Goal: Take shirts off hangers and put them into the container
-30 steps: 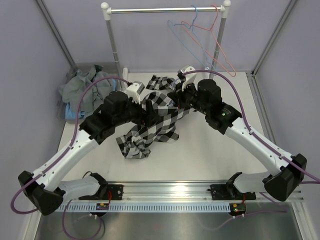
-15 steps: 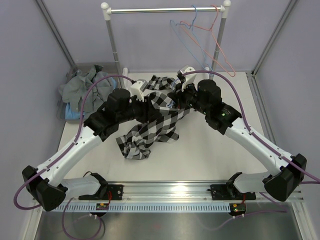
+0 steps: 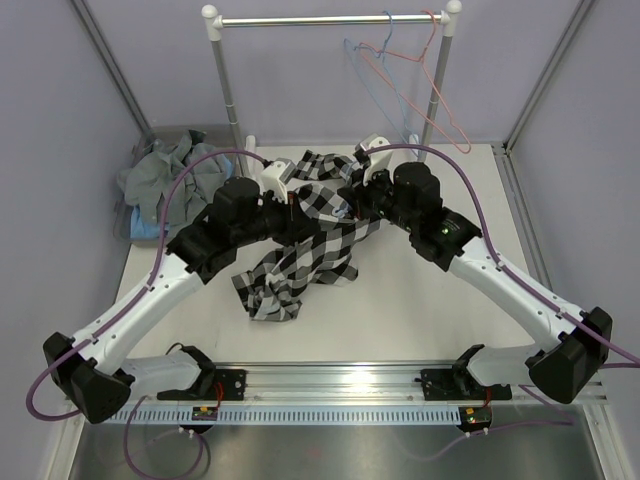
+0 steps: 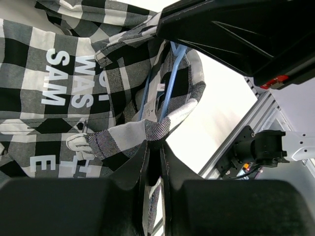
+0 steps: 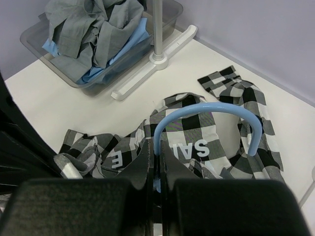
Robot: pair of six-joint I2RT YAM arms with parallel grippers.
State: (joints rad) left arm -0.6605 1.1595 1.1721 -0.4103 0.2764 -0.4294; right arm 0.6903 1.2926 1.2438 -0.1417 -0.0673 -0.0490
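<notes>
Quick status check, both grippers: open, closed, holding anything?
Left gripper: closed, pinching a fold of the checked shirt.
Right gripper: closed on the hook of the light blue hanger.

Checked shirt (image 3: 305, 255) lies crumpled at the centre of the bench (image 3: 420, 300), where the left end effector (image 3: 293, 208) and right end effector (image 3: 350, 195) meet at its far part. The container (image 3: 124, 232) at the far-left corner holds a grey shirt (image 3: 160, 170) over a light blue shirt (image 3: 148, 228). A light blue hanger (image 3: 365, 70) and a pink-red hanger (image 3: 440, 110) hang from the rack bar (image 3: 320, 20) along the far edge.
</notes>
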